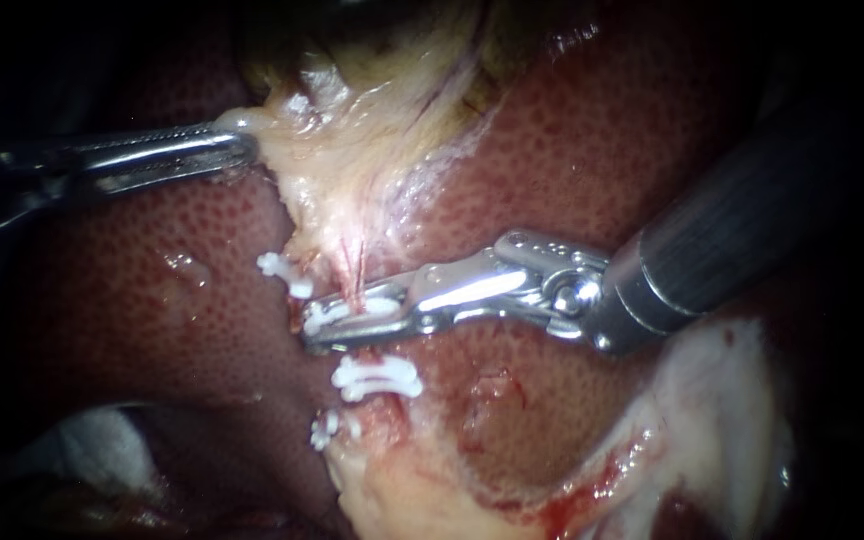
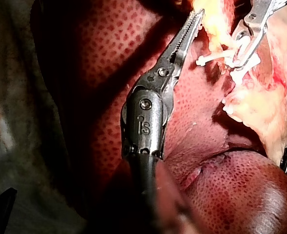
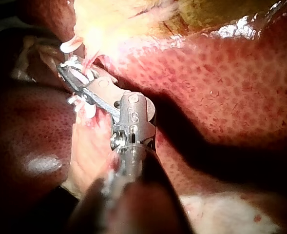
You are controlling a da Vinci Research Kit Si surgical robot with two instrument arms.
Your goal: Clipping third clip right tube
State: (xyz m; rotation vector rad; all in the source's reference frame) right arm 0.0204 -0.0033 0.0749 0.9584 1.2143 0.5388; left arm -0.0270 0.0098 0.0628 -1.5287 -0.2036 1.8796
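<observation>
My right instrument [image 1: 317,335] comes in from the right across the liver [image 1: 602,130]. Its jaws are shut on a white clip [image 1: 357,312] that sits around a thin reddish tube [image 1: 355,272] below the pale gallbladder tissue [image 1: 352,150]. In the right wrist view the same jaws [image 3: 65,70] hold the clip [image 3: 74,73] at the tube. Just below lie two other white clips [image 1: 377,378]. Two more show to the left, one higher [image 1: 287,275] and one lower [image 1: 324,430]. My left instrument [image 1: 244,148] is shut on the gallbladder's edge, holding it stretched; its jaws [image 2: 198,14] show serrated.
Pale, bloodstained tissue [image 1: 712,400] lies at the lower right, under the right instrument's dark shaft [image 1: 732,230]. A white gauze [image 1: 102,450] sits at the lower left in a dark cleft. Liver surface surrounds the tube on both sides.
</observation>
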